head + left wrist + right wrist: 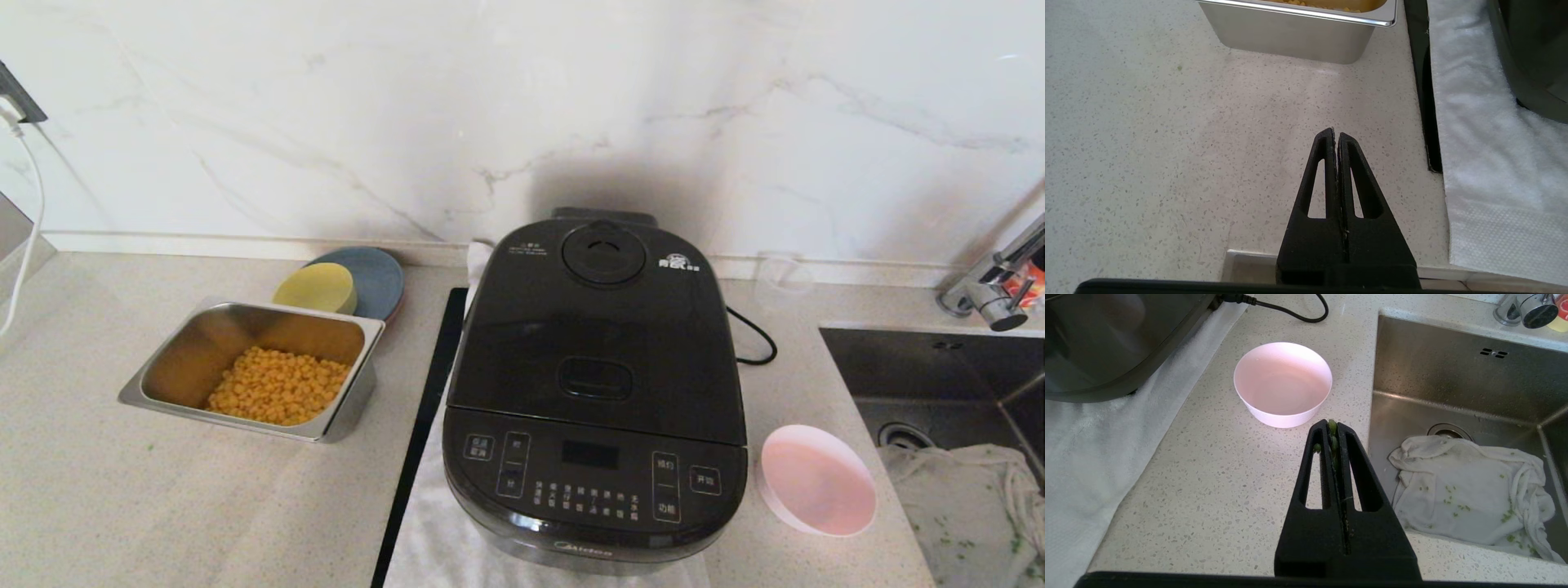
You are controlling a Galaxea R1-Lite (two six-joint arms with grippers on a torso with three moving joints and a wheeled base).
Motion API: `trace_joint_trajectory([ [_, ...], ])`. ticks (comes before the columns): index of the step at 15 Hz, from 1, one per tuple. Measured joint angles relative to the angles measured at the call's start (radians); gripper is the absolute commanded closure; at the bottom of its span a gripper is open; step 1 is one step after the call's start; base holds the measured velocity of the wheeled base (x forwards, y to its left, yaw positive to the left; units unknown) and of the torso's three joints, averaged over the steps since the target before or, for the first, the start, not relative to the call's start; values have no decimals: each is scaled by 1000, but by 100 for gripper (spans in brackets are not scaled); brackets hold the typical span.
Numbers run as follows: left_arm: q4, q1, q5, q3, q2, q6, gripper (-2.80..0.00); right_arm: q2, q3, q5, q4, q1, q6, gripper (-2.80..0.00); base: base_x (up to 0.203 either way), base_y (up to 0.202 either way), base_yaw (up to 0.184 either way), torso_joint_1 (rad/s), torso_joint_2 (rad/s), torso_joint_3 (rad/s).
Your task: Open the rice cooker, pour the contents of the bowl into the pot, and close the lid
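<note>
The black rice cooker (596, 392) stands on a white towel with its lid (600, 327) shut, so the pot is hidden. Just right of it on the counter sits the pink bowl (816, 480), upright and empty (1283, 381). Neither arm shows in the head view. My right gripper (1332, 425) hovers over the counter just short of the bowl, shut, with a few green herb bits (1332, 428) stuck between its fingertips. My left gripper (1336, 134) is shut and empty above bare counter, between the steel tray (1290, 36) and the counter's front edge.
The steel tray (371, 327) holds corn kernels; a yellow bowl (314, 287) and blue plate (380, 273) sit behind it. At the right is a sink (939, 367) with a herb-flecked cloth (1461, 494) and a faucet (992, 286). A black cord (755, 339) trails behind the cooker.
</note>
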Motion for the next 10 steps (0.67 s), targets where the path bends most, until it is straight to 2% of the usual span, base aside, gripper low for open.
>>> trace_joint_trajectory([
  [10,0,0,0,0,0,-1,0,0,2,-5,7,0,29,0,0,0,0,0,0,0],
])
